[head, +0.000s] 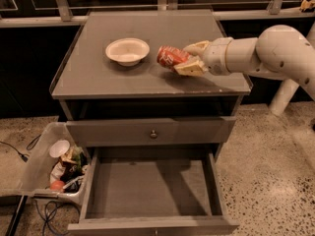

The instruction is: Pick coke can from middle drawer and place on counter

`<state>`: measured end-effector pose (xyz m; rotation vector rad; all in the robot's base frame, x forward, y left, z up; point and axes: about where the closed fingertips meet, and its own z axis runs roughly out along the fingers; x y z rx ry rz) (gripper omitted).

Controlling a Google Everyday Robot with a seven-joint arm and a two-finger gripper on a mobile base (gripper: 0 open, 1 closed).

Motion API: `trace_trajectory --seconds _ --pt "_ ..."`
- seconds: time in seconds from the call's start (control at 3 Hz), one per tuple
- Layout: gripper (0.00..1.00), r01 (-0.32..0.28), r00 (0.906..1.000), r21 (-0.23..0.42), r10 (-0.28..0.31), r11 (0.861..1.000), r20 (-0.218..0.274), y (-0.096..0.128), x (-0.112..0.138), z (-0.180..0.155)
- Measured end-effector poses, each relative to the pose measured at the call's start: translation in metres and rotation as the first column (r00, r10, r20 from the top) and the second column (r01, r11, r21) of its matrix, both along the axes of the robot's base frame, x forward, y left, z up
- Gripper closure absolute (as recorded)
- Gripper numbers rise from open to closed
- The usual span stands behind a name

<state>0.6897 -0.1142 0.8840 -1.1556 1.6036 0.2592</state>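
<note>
The red coke can [169, 56] lies on its side in my gripper [187, 58], just above the counter [98, 77], right of the white bowl. The gripper's pale fingers [189, 68] close on the can's right end. My white arm reaches in from the right. The middle drawer [147, 186] stands pulled open below, and its grey floor is bare.
A round white bowl [127, 50] sits on the counter, left of the can. A closed drawer front with a round knob [153, 133] is above the open drawer. A clear bin of trash [59, 163] stands on the terrazzo floor at the left.
</note>
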Motion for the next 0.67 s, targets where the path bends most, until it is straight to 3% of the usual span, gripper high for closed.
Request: trace_trajectory --seconds 0.67 --pt "1.00 0.083 0.9956 -0.064 -0.086 0.994 -0.038 -0.006 0.024 -0.023"
